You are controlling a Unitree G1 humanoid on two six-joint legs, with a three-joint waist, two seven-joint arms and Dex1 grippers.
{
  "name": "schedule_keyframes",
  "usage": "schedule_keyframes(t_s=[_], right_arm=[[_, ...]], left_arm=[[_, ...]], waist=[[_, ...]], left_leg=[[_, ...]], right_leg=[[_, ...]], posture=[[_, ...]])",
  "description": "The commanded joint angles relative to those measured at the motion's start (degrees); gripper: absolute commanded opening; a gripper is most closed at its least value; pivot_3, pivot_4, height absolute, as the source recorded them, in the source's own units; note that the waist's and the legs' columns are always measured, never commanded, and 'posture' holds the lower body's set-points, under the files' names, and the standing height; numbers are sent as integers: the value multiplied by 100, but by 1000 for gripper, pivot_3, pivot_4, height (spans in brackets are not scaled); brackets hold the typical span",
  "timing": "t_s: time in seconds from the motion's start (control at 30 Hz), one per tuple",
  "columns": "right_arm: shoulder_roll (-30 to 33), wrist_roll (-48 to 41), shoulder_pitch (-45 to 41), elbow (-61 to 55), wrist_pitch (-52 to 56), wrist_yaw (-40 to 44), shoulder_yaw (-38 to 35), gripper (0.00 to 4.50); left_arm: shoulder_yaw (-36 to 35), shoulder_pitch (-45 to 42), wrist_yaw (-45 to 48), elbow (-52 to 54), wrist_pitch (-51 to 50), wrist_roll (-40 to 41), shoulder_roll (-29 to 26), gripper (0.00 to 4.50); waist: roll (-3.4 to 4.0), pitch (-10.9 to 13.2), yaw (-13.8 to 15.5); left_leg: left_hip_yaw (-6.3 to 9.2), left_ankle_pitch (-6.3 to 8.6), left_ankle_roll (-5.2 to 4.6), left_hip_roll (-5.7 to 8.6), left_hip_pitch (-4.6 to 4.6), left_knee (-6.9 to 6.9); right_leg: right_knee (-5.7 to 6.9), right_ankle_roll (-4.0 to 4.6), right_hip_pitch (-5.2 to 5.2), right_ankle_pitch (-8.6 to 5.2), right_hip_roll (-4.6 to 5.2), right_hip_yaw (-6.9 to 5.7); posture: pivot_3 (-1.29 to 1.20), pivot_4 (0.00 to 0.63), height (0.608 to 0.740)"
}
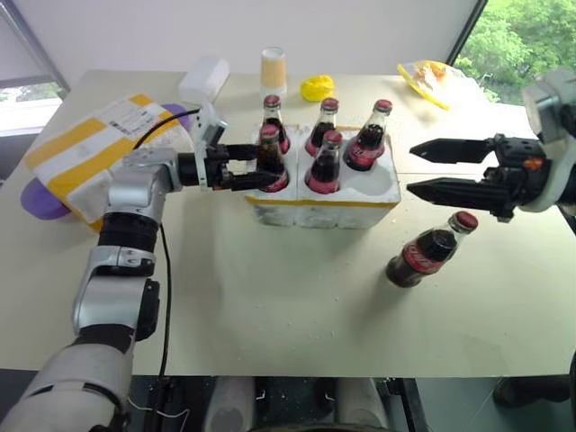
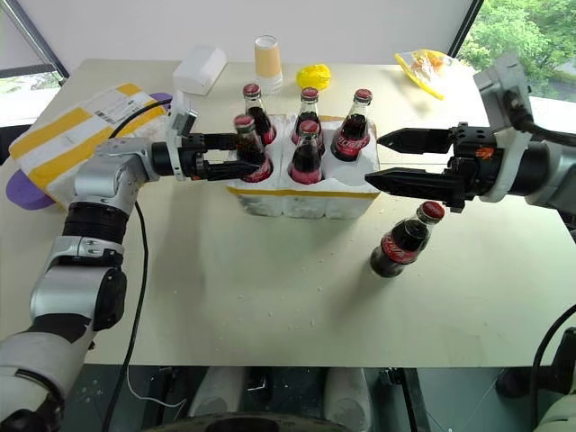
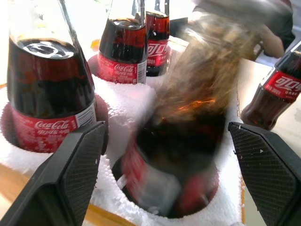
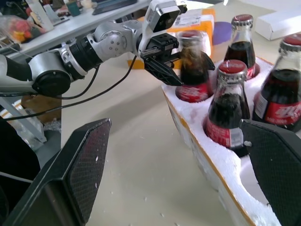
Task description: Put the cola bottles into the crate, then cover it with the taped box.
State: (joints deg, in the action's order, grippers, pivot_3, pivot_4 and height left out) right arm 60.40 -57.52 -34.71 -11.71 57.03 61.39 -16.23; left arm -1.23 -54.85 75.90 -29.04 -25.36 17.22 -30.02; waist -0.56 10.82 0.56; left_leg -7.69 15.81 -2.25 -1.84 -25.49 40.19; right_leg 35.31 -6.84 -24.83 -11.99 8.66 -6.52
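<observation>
The crate (image 1: 324, 200) stands on the table (image 1: 270, 306) with five cola bottles (image 1: 324, 164) upright in its wells; the near well on the robot's right side is vacant. The sixth bottle (image 1: 430, 249) stands upright on the table just off the crate's near right corner, its red cap at the top. The right gripper (image 1: 423, 168) hangs directly above that bottle, its jaws spread wide and pointing toward the crate, holding nothing. It is judged the nearer arm for the last pick. The left gripper (image 1: 256, 166) sits at the crate's near left well, its jaws parted either side of the bottle there. The taped box (image 1: 94, 148) lies beyond the crate's left end.
</observation>
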Motion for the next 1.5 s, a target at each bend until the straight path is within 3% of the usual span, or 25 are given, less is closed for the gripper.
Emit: schedule_keyframes(t_s=[0.03, 0.3, 0.53, 0.87, 1.0, 1.17, 1.33, 1.5], right_arm=[[24, 16, -131, 26, -135, 98, -95, 4500], [29, 182, -115, 169, -240, 318, -33, 4500], [-13, 330, -176, 297, -328, 468, 46, 4500], [256, 341, 144, 258, -205, 471, -405, 4500], [327, 189, 826, -35, 64, 77, -1416, 4500], [248, -156, 1990, -651, 818, -405, -3238, 4500], [-365, -358, 3474, -1438, 1366, -840, -4861, 4500], [-1724, -424, 5057, -2706, 974, -1247, -5120, 4500]], left_arm=[[-284, 75, 258, 1170, -684, 519, -645, 4475], [-997, 290, 558, 2635, -2453, 1781, -2363, 4475], [-1498, 843, 553, 3444, -3039, 2536, -3172, 4475], [-1752, 1830, 199, 4381, -3153, 3261, -3171, 4475], [-1479, 2126, 0, 4614, -2958, 3292, -2889, 4475], [-1001, 2216, 2, 4544, -2595, 3089, -2616, 4475], [-443, 1997, 99, 4221, -2174, 2761, -2374, 4475], [-36, 1859, 178, 4106, -1918, 2574, -2102, 4475]], waist=[[0, 0, -3], [3, -2, -4], [4, -2, 3], [5, -2, 13], [4, -2, 29], [4, -3, 32], [3, -6, 34], [3, -9, 28]], left_leg=[[1, 0, 0, 0, 0, -1], [1, 0, 1, -3, 7, -1], [2, -1, 2, -3, 11, -2], [1, -1, 4, -2, 12, -4], [2, -2, 5, 0, 12, -4], [2, -2, 6, 0, 16, -5], [5, -5, 10, 0, 24, -8], [16, -3, 10, -1, 27, -10]], right_leg=[[0, 0, 0, 0, 0, 0], [0, 0, 6, -1, 0, 1], [0, 0, 10, -2, -2, 1], [1, 0, 10, -2, -2, 2], [-2, 0, 15, -2, -3, -1], [-2, 0, 19, -2, -4, -1], [-2, 1, 27, -2, -5, -1], [-5, 1, 31, -2, -4, -1]], posture=[[0, 150, 740], [0, 150, 740], [0, 150, 740], [0, 150, 740], [0, 150, 740], [0, 150, 740], [0, 150, 740], [0, 150, 740]])
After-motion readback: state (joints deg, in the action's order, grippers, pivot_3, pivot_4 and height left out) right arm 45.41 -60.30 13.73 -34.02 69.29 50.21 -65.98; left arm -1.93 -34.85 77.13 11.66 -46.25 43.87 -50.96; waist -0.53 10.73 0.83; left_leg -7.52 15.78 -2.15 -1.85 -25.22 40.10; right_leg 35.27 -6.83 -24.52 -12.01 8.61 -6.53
